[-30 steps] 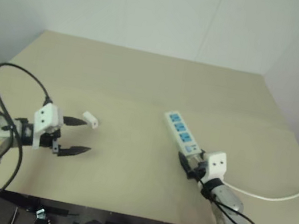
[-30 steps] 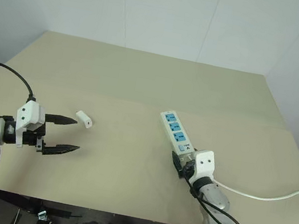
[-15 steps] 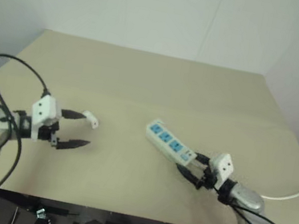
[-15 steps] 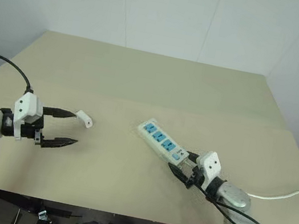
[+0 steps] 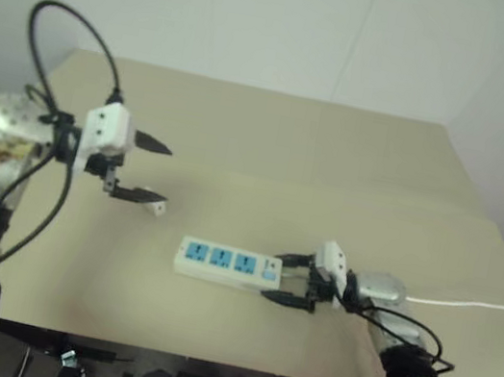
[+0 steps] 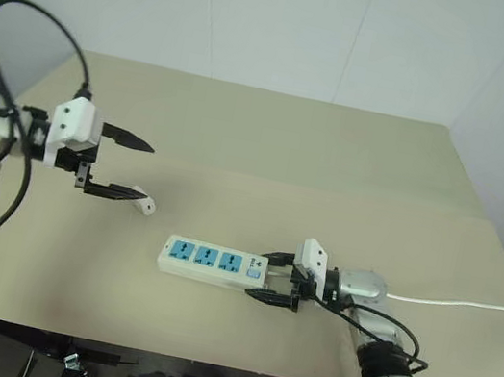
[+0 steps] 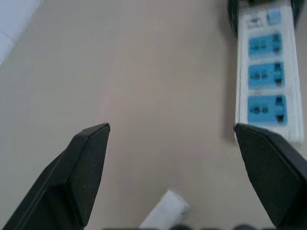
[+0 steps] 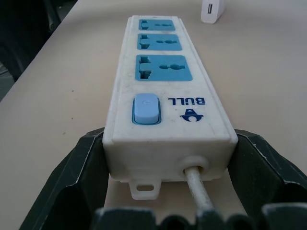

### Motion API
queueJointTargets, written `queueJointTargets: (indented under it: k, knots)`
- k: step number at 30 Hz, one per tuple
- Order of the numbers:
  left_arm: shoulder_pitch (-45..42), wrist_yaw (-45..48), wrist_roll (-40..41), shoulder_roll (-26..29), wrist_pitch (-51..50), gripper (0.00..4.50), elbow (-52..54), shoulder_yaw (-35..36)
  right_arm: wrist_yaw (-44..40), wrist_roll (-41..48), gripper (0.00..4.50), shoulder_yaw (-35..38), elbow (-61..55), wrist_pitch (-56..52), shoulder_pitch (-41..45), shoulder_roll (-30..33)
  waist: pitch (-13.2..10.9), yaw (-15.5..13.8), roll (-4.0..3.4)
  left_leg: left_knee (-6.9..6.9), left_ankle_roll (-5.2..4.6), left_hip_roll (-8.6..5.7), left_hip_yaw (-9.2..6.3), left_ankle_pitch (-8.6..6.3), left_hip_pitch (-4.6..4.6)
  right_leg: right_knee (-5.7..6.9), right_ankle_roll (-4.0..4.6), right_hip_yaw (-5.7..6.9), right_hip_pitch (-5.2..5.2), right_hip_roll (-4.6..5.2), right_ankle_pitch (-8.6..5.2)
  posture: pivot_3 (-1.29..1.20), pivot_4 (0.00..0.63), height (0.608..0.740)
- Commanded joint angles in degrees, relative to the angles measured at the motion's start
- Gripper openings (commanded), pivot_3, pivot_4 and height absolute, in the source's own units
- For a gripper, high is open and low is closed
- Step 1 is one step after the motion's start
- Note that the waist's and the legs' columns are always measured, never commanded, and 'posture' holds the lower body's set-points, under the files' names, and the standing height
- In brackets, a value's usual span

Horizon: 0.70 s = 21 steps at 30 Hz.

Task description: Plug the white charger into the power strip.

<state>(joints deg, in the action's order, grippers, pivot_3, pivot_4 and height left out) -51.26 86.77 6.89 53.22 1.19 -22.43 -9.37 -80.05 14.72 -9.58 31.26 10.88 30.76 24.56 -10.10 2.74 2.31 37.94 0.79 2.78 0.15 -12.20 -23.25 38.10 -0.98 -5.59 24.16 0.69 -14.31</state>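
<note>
One power strip (image 6: 212,265) lies flat on the beige tabletop (image 6: 334,164), near its front edge, with its long side running roughly along that edge. It carries three blue socket faces in a row, and a single pale blue switch (image 8: 146,109) sits at the end toward the robot's right, next to a blue printed logo. One thin white cord (image 6: 466,305) leaves that same end and trails off across the tabletop toward the right edge.

The right end effector (image 6: 275,279) is clamped on the cord end of the power strip: in the right wrist view its two black fingers (image 8: 79,163) press against the two long sides of the white casing, with the cord coming out between them.

One white charger (image 6: 141,201) lies on the tabletop to the left of the power strip, apart from it. It is a small white block, tilted relative to the strip.

The left end effector (image 6: 119,165) hovers just by the charger with its two black fingers spread wide and nothing between them. In the head views the nearer fingertip appears right beside the charger, but contact cannot be told. The left wrist view shows the charger (image 7: 164,211) low between the two spread fingers (image 7: 81,167), and the strip's three sockets beyond them.

Two end effectors, one strip, one charger and one cord are on or over the tabletop.
</note>
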Motion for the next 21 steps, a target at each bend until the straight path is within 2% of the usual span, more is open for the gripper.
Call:
queueJointTargets:
  k: [1, 6, 10, 16, 21]
  knots:
    - [-11.74, 5.47, -4.72, 2.8, 3.25, 4.5, -6.16, -13.72, -2.75, -1.34, 3.42, -0.92, 3.82, 3.48, 2.58, -0.89, -0.01, 0.03, 0.01, 0.0, 0.0, 0.01, -0.05, 0.0, -0.04, 0.02, 0.0, 0.02, 0.0, -0.05, 0.0, 0.0, 0.15, 0.74]
    - [-25.44, 5.73, -4.84, 2.19, 12.49, 4.5, -16.34, -32.76, -0.96, -3.1, 3.42, -0.49, 8.1, 5.45, 3.53, -1.97, -0.02, 0.47, 0.01, 0.01, 0.0, 0.02, -0.08, 0.0, 0.01, 0.07, -0.05, -0.03, 0.0, -0.09, -0.03, 0.0, 0.15, 0.74]
    - [-32.26, 5.73, -9.81, -1.02, 20.41, 4.5, -25.35, -42.52, -0.83, -3.7, 3.42, -0.73, 8.66, 6.24, 2.6, -2.36, -0.01, 1.01, 0.01, 0.02, 0.0, 0.02, -0.11, 0.0, 0.08, 0.17, -0.1, -0.06, -0.02, -0.13, -0.06, 0.0, 0.15, 0.74]
    - [-36.03, 5.73, -17.79, -7.77, 30.67, 4.5, -36.64, -45.12, 0.69, -4.63, 3.42, -1.33, 7.81, 6.31, 1.72, -3.14, -0.02, 1.2, 0.01, 0.04, -0.01, 0.02, -0.16, 0.0, 0.04, 0.2, -0.13, -0.06, 0.01, -0.17, -0.08, 0.0, 0.15, 0.74]
    - [-36.04, 5.73, -18.08, -11.17, 34.6, 4.5, -39.08, -44.87, 2.34, -5.67, 3.42, -1.93, 7.35, 6.51, 1.37, -3.68, -0.01, 1.38, 0.02, 0.05, -0.01, 0.02, -0.17, 0.0, 0.08, 0.28, -0.17, -0.1, 0.0, -0.18, -0.11, 0.0, 0.15, 0.74]
